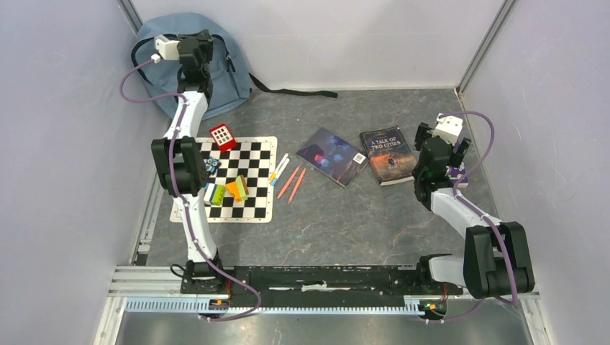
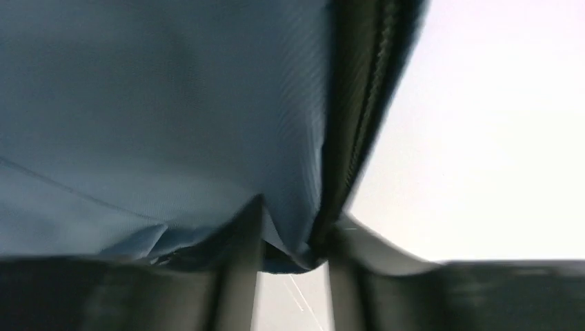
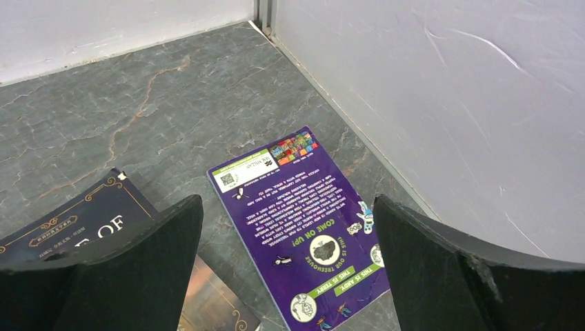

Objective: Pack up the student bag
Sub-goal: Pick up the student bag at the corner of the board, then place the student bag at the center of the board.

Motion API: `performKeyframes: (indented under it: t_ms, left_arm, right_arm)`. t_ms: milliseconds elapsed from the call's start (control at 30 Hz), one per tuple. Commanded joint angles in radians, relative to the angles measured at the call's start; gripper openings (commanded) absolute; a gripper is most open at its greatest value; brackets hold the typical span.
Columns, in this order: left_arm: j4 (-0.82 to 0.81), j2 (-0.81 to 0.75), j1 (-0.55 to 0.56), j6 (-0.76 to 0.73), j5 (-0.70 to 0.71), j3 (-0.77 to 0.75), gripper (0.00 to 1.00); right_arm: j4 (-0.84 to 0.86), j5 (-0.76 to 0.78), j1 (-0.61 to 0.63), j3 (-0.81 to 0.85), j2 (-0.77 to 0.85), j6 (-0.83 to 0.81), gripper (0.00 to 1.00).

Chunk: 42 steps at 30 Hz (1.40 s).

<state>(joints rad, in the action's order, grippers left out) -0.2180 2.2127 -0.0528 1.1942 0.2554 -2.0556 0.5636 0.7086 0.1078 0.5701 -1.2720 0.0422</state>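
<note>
left tool (image 2: 298, 231) round bag (image 2: 138, 103) fold (grip unclear), right tool (image 3: 288, 207) wide apart over purple booklet (image 3: 303, 234), novel (image 3: 76, 224) beside it

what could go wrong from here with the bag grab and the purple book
1. The left pincer has only a thin fold of the student bag, beside the zipper, between its fingers; it may slip out when pulled.
2. The open right pincer hangs over the flat purple book; its fingers may fail to get under it, and one sits above the dark book and may press on that.
</note>
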Motion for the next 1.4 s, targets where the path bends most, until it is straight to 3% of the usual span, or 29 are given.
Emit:
performKeyframes:
  t_ms: [0,67,100,433,600,967,1200,1367]
  left_arm:
    - [0.078,-0.014,0.000,-0.015,0.059,-0.056,0.30]
    - [0.116,-0.027,-0.001,-0.035,0.071,-0.055,0.04]
    - [0.127,-0.034,0.000,-0.056,0.068,-0.054,0.02]
    - [0.061,-0.110,0.024,-0.424,-0.067,-0.057,0.02]
    - [0.032,-0.101,0.077,-0.598,-0.146,-0.137,0.02]
    - [0.046,-0.071,0.156,-0.681,-0.300,-0.330,0.02]
    - [0.089,-0.164,0.255,-0.732,-0.312,-0.288,0.02]
    - [0.167,-0.244,0.385,-0.771,-0.247,-0.208,0.02]
  right_arm:
    - [0.027,0.000,0.002,0.038,0.005,0.009,0.98]
    - [0.025,0.002,0.003,0.035,0.011,0.010,0.98]
    - [0.025,0.004,0.003,0.034,0.013,0.007,0.98]
    - [0.007,0.042,0.003,0.035,0.050,-0.011,0.98]
    - [0.007,0.057,0.003,0.036,0.074,-0.031,0.98]
    - [-0.040,0.048,0.002,0.047,0.124,-0.021,0.98]
    - [-0.148,-0.030,0.003,0.110,0.134,-0.002,0.98]
    - [-0.249,-0.228,0.003,0.194,0.117,-0.033,0.97]
